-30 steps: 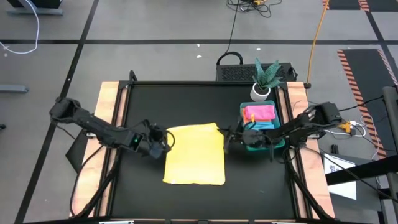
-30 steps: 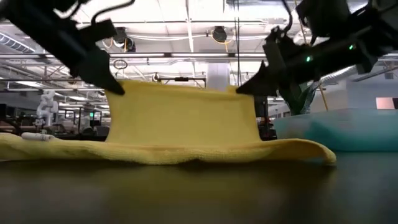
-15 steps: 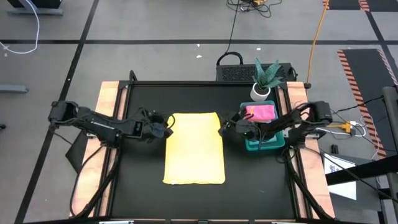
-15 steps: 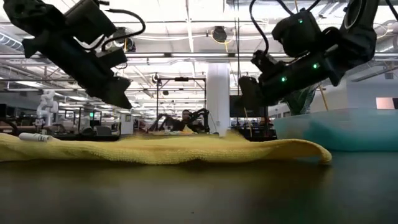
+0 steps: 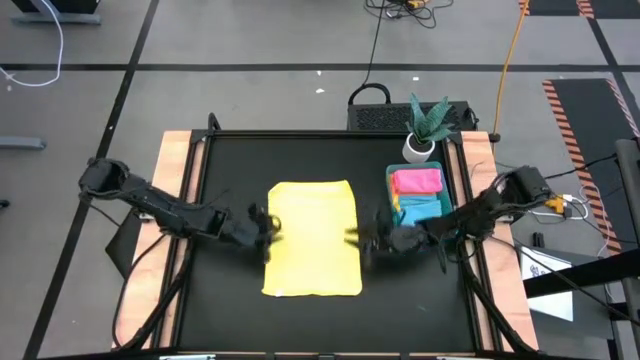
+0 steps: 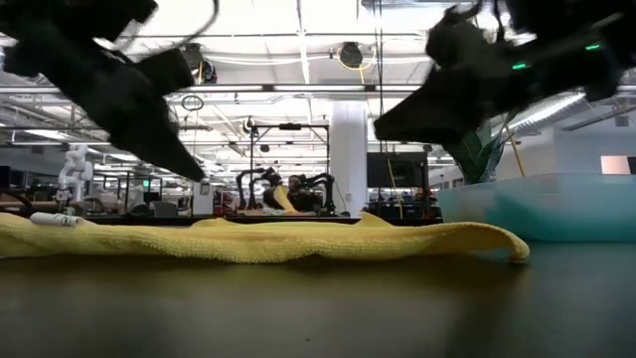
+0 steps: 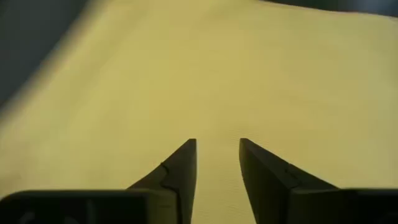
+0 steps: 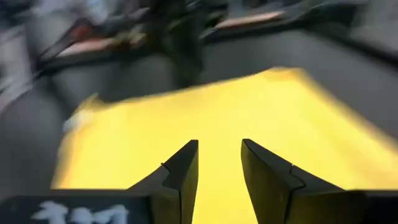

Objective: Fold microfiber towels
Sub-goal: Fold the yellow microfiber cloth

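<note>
Two dark, slender, jointed arms are seen, each built of black links with thin black cables looped along them. The left gripper [image 7: 217, 155] is ended by two black, wedge-shaped jaws with stepped inner edges, tapering to points. The right gripper [image 8: 219, 158] is formed alike. A small green light is carried on the right arm [image 6: 520, 66].
</note>
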`<state>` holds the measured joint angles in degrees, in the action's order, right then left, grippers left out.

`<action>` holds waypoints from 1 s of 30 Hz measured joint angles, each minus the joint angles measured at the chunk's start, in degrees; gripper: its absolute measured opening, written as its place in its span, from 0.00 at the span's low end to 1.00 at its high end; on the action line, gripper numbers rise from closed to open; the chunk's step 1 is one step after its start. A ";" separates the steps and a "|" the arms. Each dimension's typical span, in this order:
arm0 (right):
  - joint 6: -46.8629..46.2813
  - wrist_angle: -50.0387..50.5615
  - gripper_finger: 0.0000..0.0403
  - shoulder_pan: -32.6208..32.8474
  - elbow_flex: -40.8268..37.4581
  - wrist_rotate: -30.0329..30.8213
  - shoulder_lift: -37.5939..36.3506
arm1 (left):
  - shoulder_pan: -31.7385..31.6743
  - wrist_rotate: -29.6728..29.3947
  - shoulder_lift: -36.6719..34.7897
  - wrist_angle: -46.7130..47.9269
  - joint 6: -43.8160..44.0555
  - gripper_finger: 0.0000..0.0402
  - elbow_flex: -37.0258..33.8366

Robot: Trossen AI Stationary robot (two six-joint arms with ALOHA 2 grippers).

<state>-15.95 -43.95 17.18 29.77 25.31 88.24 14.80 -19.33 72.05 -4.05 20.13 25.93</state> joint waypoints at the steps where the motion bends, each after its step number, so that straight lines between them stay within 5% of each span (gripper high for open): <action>1: -0.08 0.14 0.27 2.35 0.33 -0.36 0.69 | 2.47 2.22 0.00 -1.00 -0.19 0.29 0.00; 7: 0.17 -0.39 0.27 13.22 4.52 -1.75 5.43 | 18.85 9.21 0.00 -6.08 0.12 0.23 0.09; 13: 0.02 -0.32 0.33 18.83 7.71 -2.98 10.16 | 30.98 4.22 0.61 -8.51 2.20 0.27 0.11; 19: -1.10 1.17 0.42 18.93 11.81 -4.62 15.90 | 32.47 0.79 5.09 -9.05 8.54 0.43 0.05; 23: -1.22 12.60 0.46 18.89 15.67 -4.60 17.34 | 31.89 0.74 9.65 -11.07 10.06 0.52 0.07; 30: -3.09 28.53 0.45 18.83 20.01 -4.28 17.25 | 30.10 -0.49 14.58 -11.94 11.60 0.47 0.07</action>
<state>-19.03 -15.41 36.01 49.78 21.03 105.49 44.90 -19.81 86.63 -16.00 31.72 26.00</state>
